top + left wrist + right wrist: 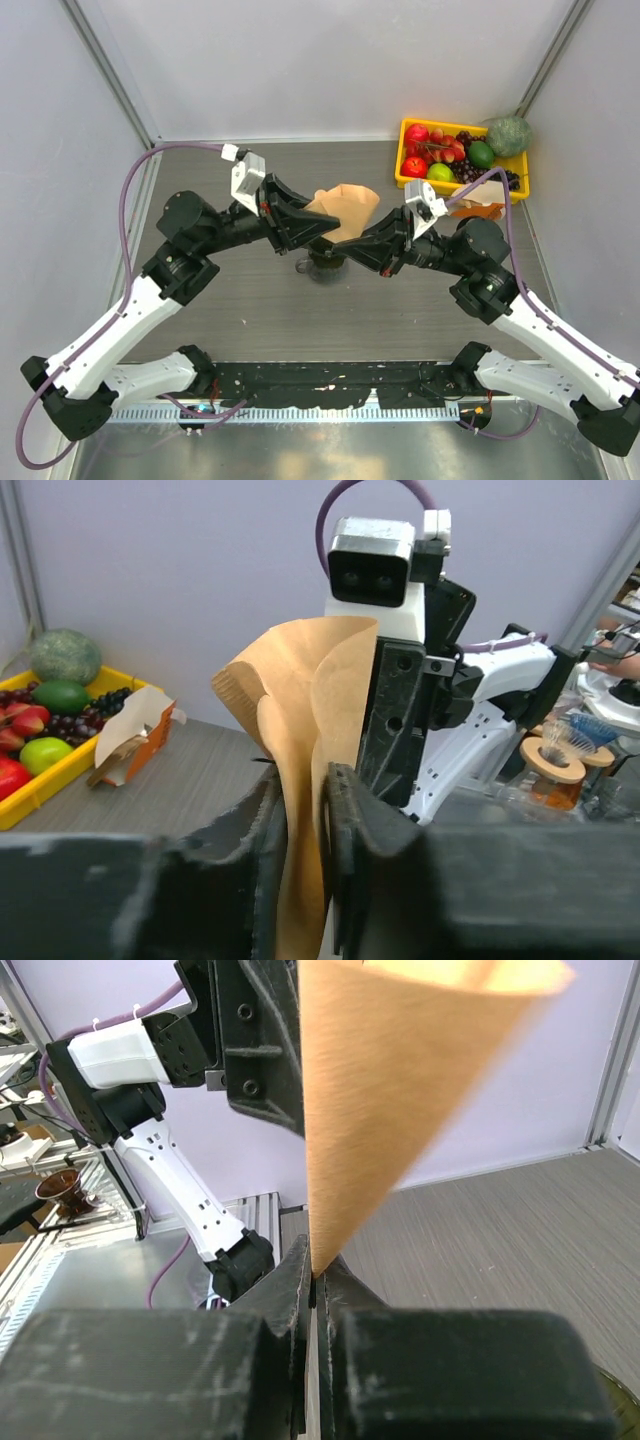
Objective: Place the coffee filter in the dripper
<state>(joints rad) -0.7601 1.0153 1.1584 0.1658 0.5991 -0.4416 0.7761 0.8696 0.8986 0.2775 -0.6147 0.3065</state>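
The tan-brown coffee filter [350,205] hangs in the air over the middle of the table, held by my right gripper. My left gripper [322,228] is closing on the filter's edge; in the left wrist view the paper [300,680] rises from between the closing jaws [300,800]. My right gripper [362,243] is shut on the cone's pointed tip [400,1080], pinched at the fingertips [315,1275]. The dark dripper [325,265] stands on the table just below the two grippers, mostly hidden by them.
A yellow tray [400,160] of fruit sits at the back right, with a green melon [508,135] by it. A small orange-white carton [480,210] lies in front of the tray, close to my right arm. Walls stand on three sides.
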